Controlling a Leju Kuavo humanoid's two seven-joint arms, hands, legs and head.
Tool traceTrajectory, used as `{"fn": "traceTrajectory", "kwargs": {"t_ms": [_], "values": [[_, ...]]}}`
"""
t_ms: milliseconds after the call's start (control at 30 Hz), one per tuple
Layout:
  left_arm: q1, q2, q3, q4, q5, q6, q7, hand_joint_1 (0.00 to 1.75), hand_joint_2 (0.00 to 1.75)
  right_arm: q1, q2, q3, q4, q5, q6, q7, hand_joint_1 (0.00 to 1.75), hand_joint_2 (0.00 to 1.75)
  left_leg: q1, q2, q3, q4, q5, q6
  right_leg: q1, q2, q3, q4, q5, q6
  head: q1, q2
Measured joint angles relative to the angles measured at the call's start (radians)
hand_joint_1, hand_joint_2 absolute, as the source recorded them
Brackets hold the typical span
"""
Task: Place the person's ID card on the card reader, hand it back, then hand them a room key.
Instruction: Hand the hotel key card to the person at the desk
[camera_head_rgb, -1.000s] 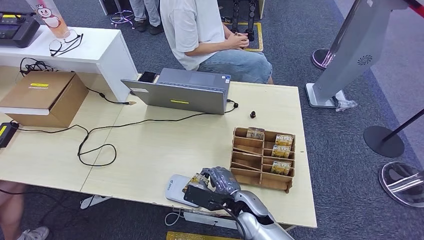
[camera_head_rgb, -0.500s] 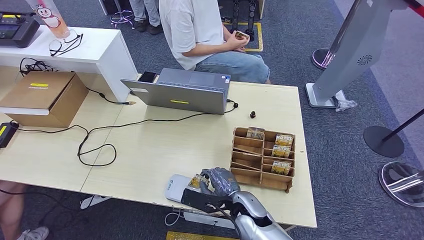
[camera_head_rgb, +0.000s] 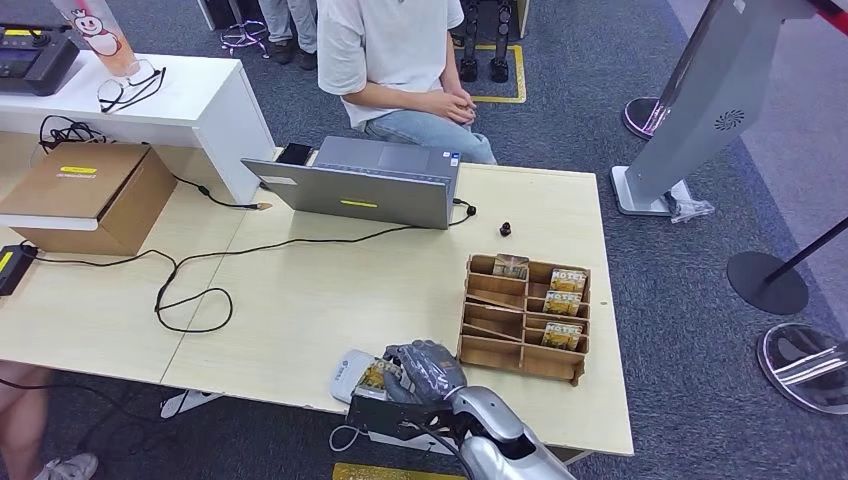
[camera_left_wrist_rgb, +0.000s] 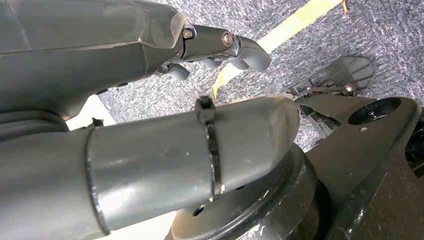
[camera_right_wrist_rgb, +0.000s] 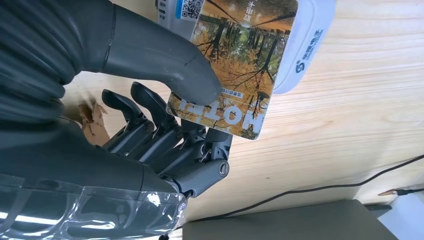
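While the right hand (camera_head_rgb: 425, 368) sits at the lower centre of the head view, near the front edge of the tabletop (camera_head_rgb: 330, 290), it pinches a card (camera_head_rgb: 374, 377) printed with an autumn forest scene. In the right wrist view the thick thumb (camera_right_wrist_rgb: 165, 62) presses on the face of this card (camera_right_wrist_rgb: 235, 65) and the darker fingers (camera_right_wrist_rgb: 170, 140) curl in beneath it, so the card is held between them. The card lies partly over the white card reader (camera_head_rgb: 350, 372), whose rounded white edge (camera_right_wrist_rgb: 305, 45) shows past the card's far side in the right wrist view; whether the card rests flat on it I cannot tell.

Just right of the hand in the head view stands a wooden organizer (camera_head_rgb: 524, 316) with several compartments, some holding similar yellow-toned cards (camera_head_rgb: 566, 281). Toward the upper centre, an open grey laptop (camera_head_rgb: 362, 185) rests on the tabletop, and a black cable (camera_head_rgb: 195, 290) loops across the wood at centre left. A cardboard box (camera_head_rgb: 90, 190) sits at the left edge. A person in a white shirt and jeans (camera_head_rgb: 400, 60) sits behind the laptop at the top centre, hands together in the lap.

In the left wrist view the left hand (camera_left_wrist_rgb: 220, 47) hangs over grey carpet (camera_left_wrist_rgb: 320, 45) with a yellow stripe; its fingers (camera_left_wrist_rgb: 245, 50) are open and hold nothing.
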Motion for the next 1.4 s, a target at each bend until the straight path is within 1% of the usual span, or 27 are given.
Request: {"fn": "traceTrajectory", "kwargs": {"t_ms": [400,700,1033,1167,1400], "values": [[-0.001,0.0,-0.018,0.0,0.005,-0.003,0.001,0.0,0.0,-0.012,0.016,0.019,0.015,-0.008,-0.001,-0.002,1.75,1.75,0.0,0.0,0.0,0.0,0.0,0.0,0.0,0.0,0.0,0.0,0.0,0.0,0.0,0.0],[-0.001,0.0,-0.028,0.0,0.016,-0.003,0.003,0.0,0.0,-0.036,0.035,0.022,0.049,-0.004,-0.036,0.022,1.75,1.75,0.0,0.0,0.0,0.0,0.0,0.0,0.0,0.0,0.0,0.0,0.0,0.0,0.0,0.0],[-0.001,0.0,-0.044,0.0,0.034,-0.003,0.011,0.0,0.0,-0.055,0.059,0.025,0.094,0.092,-0.088,0.083,1.75,1.75,0.0,0.0,0.0,0.0,0.0,0.0,0.0,0.0,0.0,0.0,0.0,0.0,0.0,0.0],[-0.001,0.0,-0.047,0.0,0.04,-0.003,0.012,0.0,0.0,-0.066,0.068,0.028,0.118,0.116,-0.097,0.089,1.75,1.75,0.0,0.0,0.0,0.0,0.0,0.0,0.0,0.0,0.0,0.0,0.0,0.0,0.0,0.0],[0.0,0.001,-0.049,0.0,0.041,-0.003,0.012,0.0,0.0,-0.076,0.072,0.034,0.14,0.118,-0.101,0.09,1.75,1.75,0.0,0.0,0.0,0.0,0.0,0.0,0.0,0.0,0.0,0.0,0.0,0.0,0.0,0.0]]}}
